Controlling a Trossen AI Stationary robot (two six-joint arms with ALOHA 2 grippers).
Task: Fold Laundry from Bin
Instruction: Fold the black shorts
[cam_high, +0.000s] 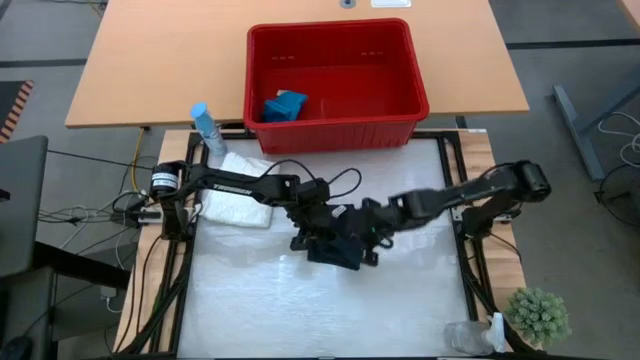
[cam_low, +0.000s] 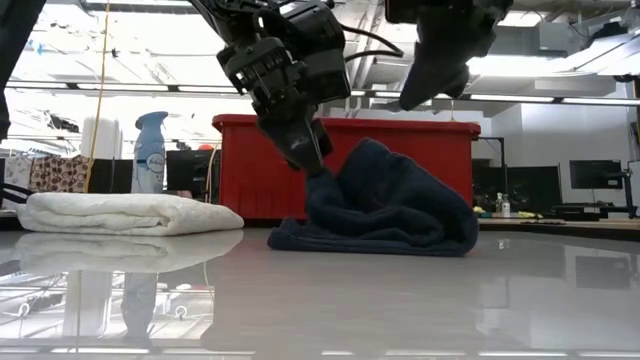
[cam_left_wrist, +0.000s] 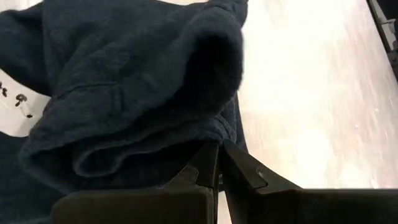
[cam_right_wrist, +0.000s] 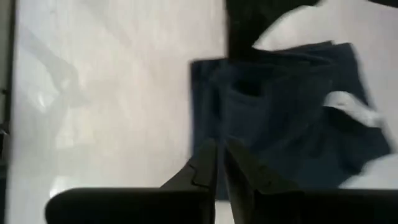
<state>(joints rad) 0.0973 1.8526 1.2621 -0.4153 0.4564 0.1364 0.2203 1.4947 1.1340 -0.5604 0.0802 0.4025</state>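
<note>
A dark navy cloth (cam_high: 338, 243) lies bunched in the middle of the white mat, with one edge raised (cam_low: 372, 150). My left gripper (cam_low: 318, 165) is shut on that raised part. My right gripper (cam_low: 412, 100) hangs above the cloth's right side, slightly open, with nothing between its fingers (cam_right_wrist: 219, 163). A folded white cloth (cam_high: 238, 202) rests flat on the mat's far left. The red bin (cam_high: 330, 30) stands behind the mat, and a small teal-blue cloth (cam_high: 284, 106) lies on its floor. My left gripper pinches a raised fold of the navy cloth (cam_left_wrist: 186, 149) between its two fingertips. The fingers slant down at it from the table's left. That part of the cloth is lifted and several layers sag below the fingers, while the rest of the cloth (cam_low: 400, 235) lies on the mat.
A blue spray bottle (cam_high: 207, 130) stands at the mat's far left corner. A small green plant (cam_high: 538, 312) and a clear plastic thing (cam_high: 470, 335) sit at the near right corner. Bare mat (cam_high: 320, 310) lies in front of the navy cloth.
</note>
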